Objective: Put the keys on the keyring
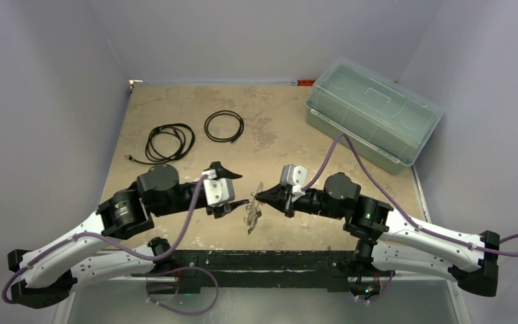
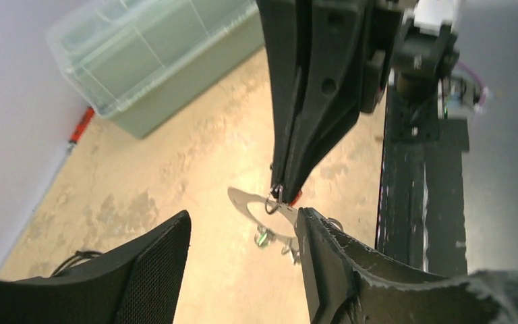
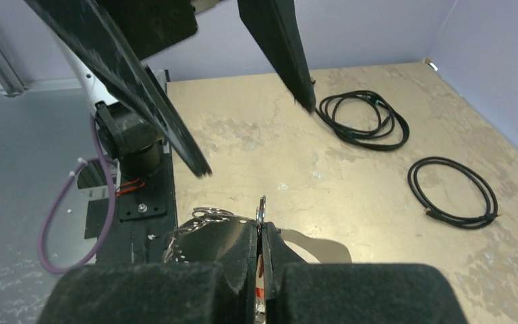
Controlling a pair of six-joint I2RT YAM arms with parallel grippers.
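The keyring (image 2: pixel 241 198), a pale flat oval loop, hangs above the table from my right gripper (image 2: pixel 282 192). That gripper is shut on a red key (image 2: pixel 297 198), whose small split ring hooks the loop. A green key (image 2: pixel 264 237) and small metal rings dangle from the loop's lower side. My left gripper (image 2: pixel 243 216) is open with nothing between its fingers, and its right finger (image 2: pixel 351 270) is close beside the loop's near end. From above, the keyring (image 1: pixel 253 217) hangs between the left gripper (image 1: pixel 243 190) and the right gripper (image 1: pixel 260 197). A black key does not show.
A clear lidded plastic box (image 1: pixel 374 118) stands at the back right. Two black cable coils (image 1: pixel 168 142) (image 1: pixel 224 126) lie at the back left. The black base rail (image 1: pixel 263 260) runs along the near edge, just below the hanging keyring.
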